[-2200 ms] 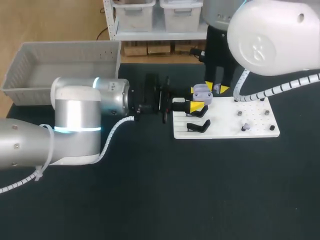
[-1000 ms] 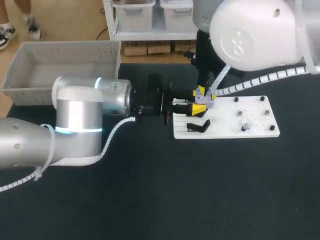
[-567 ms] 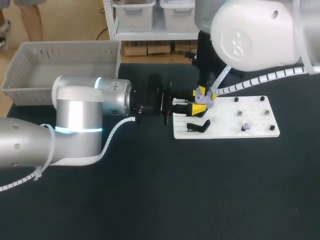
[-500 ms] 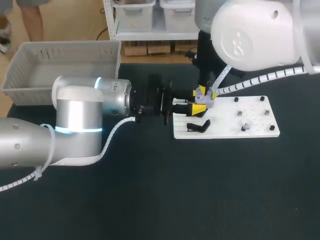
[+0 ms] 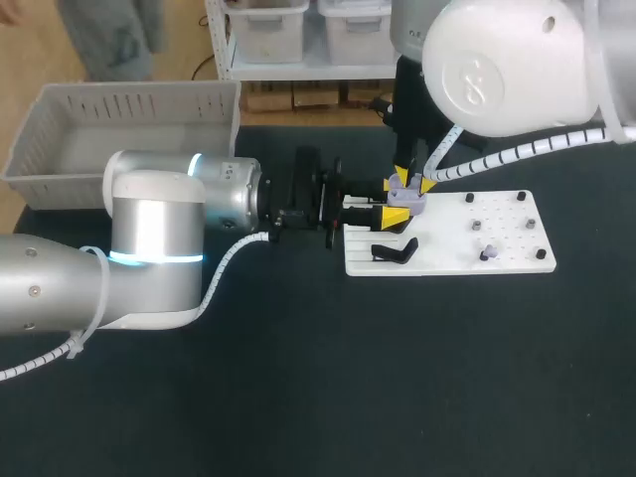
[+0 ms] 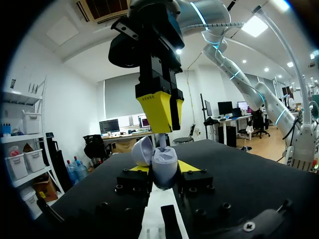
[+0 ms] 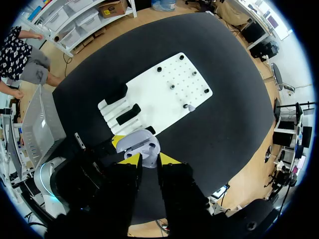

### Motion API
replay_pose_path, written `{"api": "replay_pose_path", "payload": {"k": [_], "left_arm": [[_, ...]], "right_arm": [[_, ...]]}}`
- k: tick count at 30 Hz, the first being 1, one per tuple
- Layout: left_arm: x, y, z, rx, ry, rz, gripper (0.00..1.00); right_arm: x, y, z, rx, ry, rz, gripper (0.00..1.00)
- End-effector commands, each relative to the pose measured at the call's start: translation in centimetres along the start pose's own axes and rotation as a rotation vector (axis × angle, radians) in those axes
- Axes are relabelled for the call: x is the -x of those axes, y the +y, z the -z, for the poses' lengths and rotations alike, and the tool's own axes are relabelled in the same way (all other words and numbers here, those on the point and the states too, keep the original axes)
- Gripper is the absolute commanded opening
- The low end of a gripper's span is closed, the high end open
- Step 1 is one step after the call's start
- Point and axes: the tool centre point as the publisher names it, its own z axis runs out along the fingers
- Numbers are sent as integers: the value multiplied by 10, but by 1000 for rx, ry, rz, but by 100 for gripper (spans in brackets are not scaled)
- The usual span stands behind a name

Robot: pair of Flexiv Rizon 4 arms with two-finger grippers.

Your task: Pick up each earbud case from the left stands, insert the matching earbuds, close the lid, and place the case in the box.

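The box [image 5: 129, 99] at 10 o'clock on the surface [image 5: 298, 397] holds no case that I can see, so nothing looks finished. Toward 1 o'clock the left pincer [image 6: 163, 168] clamps the lavender case [image 5: 403, 191] from 2 sides, lid open. From 12 o'clock the right pincer [image 6: 167, 123], nearly closed, seems to pinch 1 white earbud [image 6: 162, 141] into it. Lid-closing and boxing remain.
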Motion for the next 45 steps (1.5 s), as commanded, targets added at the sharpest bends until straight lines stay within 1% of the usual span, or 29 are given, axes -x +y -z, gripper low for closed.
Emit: {"api": "replay_pose_path", "payload": {"k": [1, 24, 25, 26, 28, 29, 32, 33, 35, 36, 38, 40, 41, 42, 43, 44, 45], "left_arm": [[0, 1, 0, -1, 1, 0, 0], [0, 1, 0, -1, 1, 0, 0], [0, 1, 0, -1, 1, 0, 0], [0, 1, 0, -1, 1, 0, 0], [0, 1, 0, -1, 1, 0, 0], [0, 1, 0, -1, 1, 0, 0], [0, 1, 0, -1, 1, 0, 0], [0, 1, 0, -1, 1, 0, 0], [0, 1, 0, -1, 1, 0, 0], [0, 1, 0, -1, 1, 0, 0], [0, 1, 0, -1, 1, 0, 0], [0, 1, 0, -1, 1, 0, 0], [0, 1, 0, -1, 1, 0, 0], [0, 1, 0, -1, 1, 0, 0], [0, 1, 0, -1, 1, 0, 0], [0, 1, 0, -1, 1, 0, 0], [0, 1, 0, -1, 1, 0, 0]], "right_arm": [[1, 1, 0, -1, 4, 1, 0], [5, -1, -15, -14, 32, -5, 0], [5, -1, -16, -13, 34, -6, 18], [5, -1, -16, -8, 37, -5, 39], [3, -3, -16, 25, 55, -3, 91], [2, -4, -15, 26, 50, -2, 100], [-5, -12, -10, 45, 33, 11, 97], [-10, -16, -7, 43, 19, 23, 95], [-20, -24, 1, 57, -22, 52, 87], [-24, -28, 5, 68, -53, 81, 86], [-33, -38, 12, 89, -116, 149, 89], [-36, -47, 15, 98, -161, 198, 88], [-37, -52, 15, 107, -184, 220, 82], [-36, -57, 16, 116, -186, 220, 70], [-36, -62, 16, 123, -191, 227, 65], [-36, -68, 17, 127, -193, 228, 62], [-36, -72, 17, 132, -192, 227, 71]]}}
